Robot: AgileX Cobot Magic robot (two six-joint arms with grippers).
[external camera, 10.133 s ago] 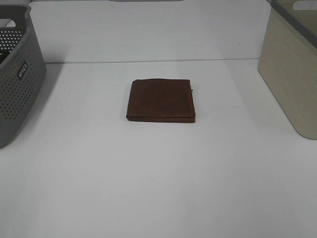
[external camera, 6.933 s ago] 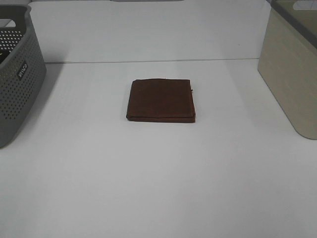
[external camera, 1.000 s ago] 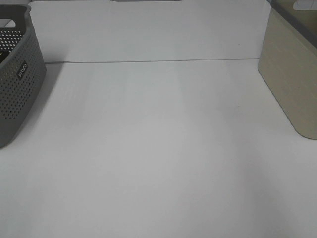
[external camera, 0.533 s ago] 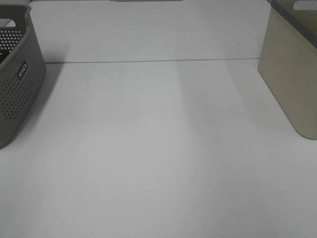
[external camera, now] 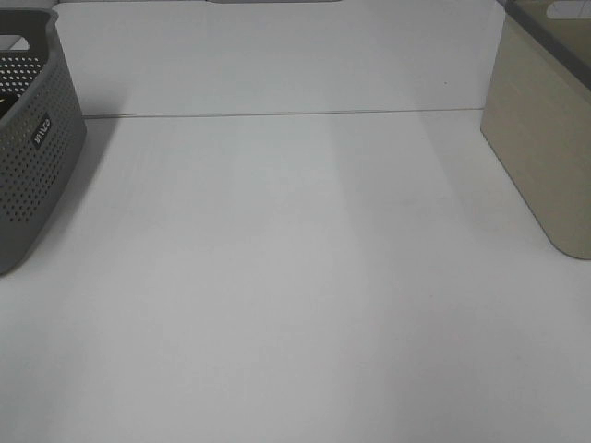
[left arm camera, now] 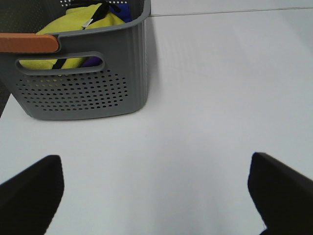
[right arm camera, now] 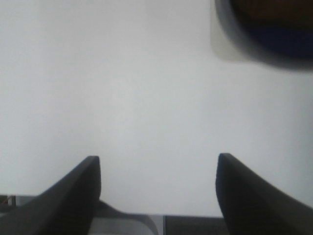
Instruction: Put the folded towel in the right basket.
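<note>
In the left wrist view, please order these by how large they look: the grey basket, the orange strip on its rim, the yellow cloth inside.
1. grey basket, clearly the largest.
2. yellow cloth, though partly hidden by the basket wall.
3. orange strip, cut by the picture edge.
The last two are near in apparent size, so their order is unsure.

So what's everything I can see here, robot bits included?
Grey basket: one, grey with small holes, on the left of the table; holds yellow cloth and something blue.
Beige basket: one, beige with a grey rim, on the right of the table; the blurred right wrist view shows something dark brown and blue inside.
Table: one, white, under both baskets.
Folded towel: not on the table; the dark brown shape in the beige basket may be it.
Left gripper: one, black, open, over the table near the grey basket.
Right gripper: one, black, open, holding nothing.
</note>
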